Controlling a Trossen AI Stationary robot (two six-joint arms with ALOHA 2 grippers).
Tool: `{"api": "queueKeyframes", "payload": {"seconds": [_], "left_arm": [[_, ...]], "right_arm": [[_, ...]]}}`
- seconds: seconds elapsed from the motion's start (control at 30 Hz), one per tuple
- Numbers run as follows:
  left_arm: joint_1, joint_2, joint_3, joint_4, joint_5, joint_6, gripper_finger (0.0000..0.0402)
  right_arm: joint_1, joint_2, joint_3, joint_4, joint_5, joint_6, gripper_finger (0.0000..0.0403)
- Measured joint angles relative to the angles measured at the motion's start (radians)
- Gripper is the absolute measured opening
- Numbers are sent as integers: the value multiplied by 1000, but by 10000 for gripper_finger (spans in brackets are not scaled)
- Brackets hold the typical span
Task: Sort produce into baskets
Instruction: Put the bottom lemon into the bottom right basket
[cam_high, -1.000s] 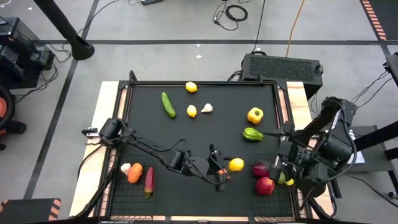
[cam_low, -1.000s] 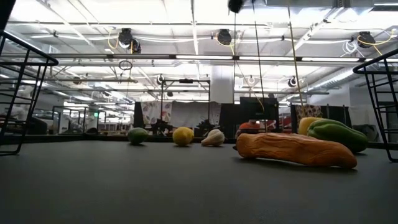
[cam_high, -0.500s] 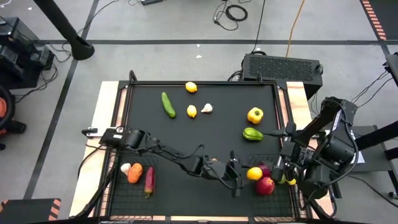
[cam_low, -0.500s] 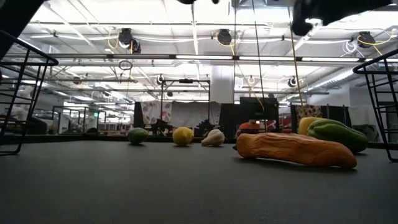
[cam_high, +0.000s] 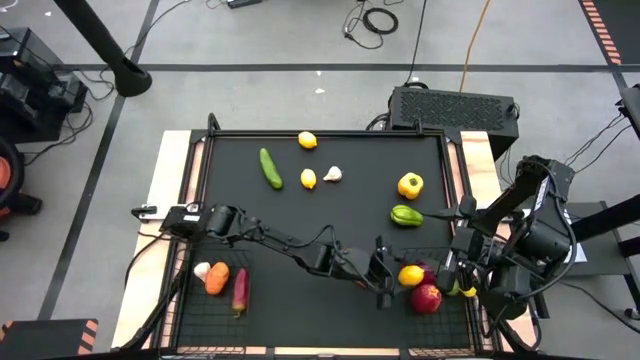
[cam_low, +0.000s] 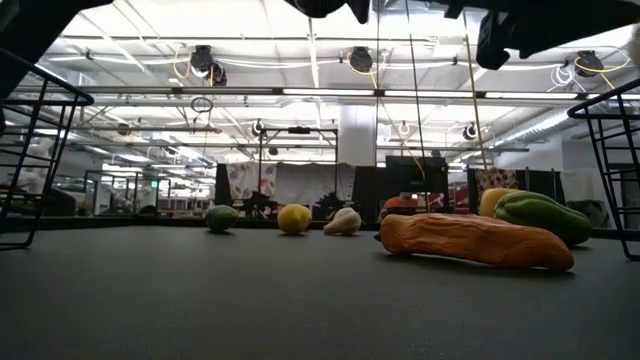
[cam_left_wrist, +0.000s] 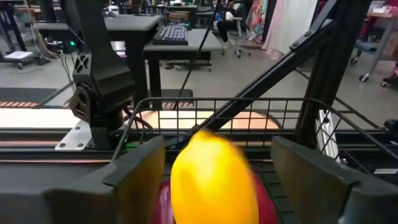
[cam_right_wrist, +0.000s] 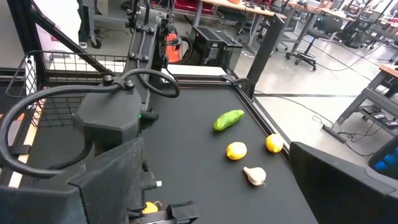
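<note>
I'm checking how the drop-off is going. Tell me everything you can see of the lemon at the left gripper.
The lemon is plain yellow, smooth and oval, a plastic-looking toy. It sits between the fingers of the left gripper, which has reached across to the right basket. In the left wrist view it fills the gap between the two dark fingers, blurred, with the red apple just beyond it. Whether the fingers touch it, or whether it rests on anything, cannot be told.

Surface: black table (cam_high: 330, 225) | Far side: lemon (cam_high: 308, 141), cucumber (cam_high: 271, 168), second lemon (cam_high: 308, 179), garlic (cam_high: 333, 174) | Right side: yellow pepper (cam_high: 410, 185), green pepper (cam_high: 406, 216) | Near corners: two wire baskets (cam_high: 200, 310)
</note>
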Motion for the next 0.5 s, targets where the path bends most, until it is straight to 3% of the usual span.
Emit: {"api": "queueKeyframes", "payload": {"seconds": [0.13,0.33,0.5], "left_arm": [[0,0,0,-2,2,0,336],[-4,-2,0,-9,-4,9,345],[-15,-96,-1,-267,-74,0,345]], "right_arm": [[0,0,0,1,0,1,391],[0,0,0,0,-17,27,391],[9,30,0,-38,-83,91,391]]}}
